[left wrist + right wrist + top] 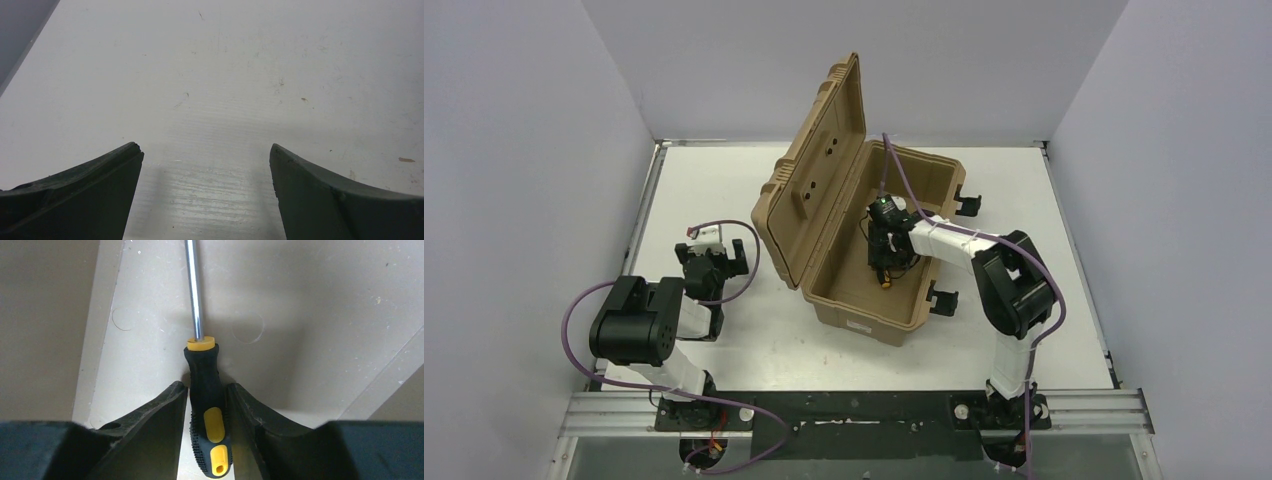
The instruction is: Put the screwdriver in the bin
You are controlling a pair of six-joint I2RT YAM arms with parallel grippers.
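The tan bin [856,315] stands open in the middle of the table, its ribbed lid [819,175] tilted up to the left. My right gripper [884,258] reaches down inside it. In the right wrist view the right gripper [206,389] is shut on the black-and-yellow handle of the screwdriver [205,375]. The metal shaft points away over the bin's floor [310,315]. The handle's yellow end shows in the top view [886,282]. My left gripper [714,250] is open and empty over the bare white table [210,90], left of the bin; it also shows in the left wrist view [206,150].
Black latches [969,203] [944,298] stick out from the bin's right side. The raised lid stands between the two arms. Grey walls close in the table on the left, back and right. A metal rail [854,410] runs along the near edge.
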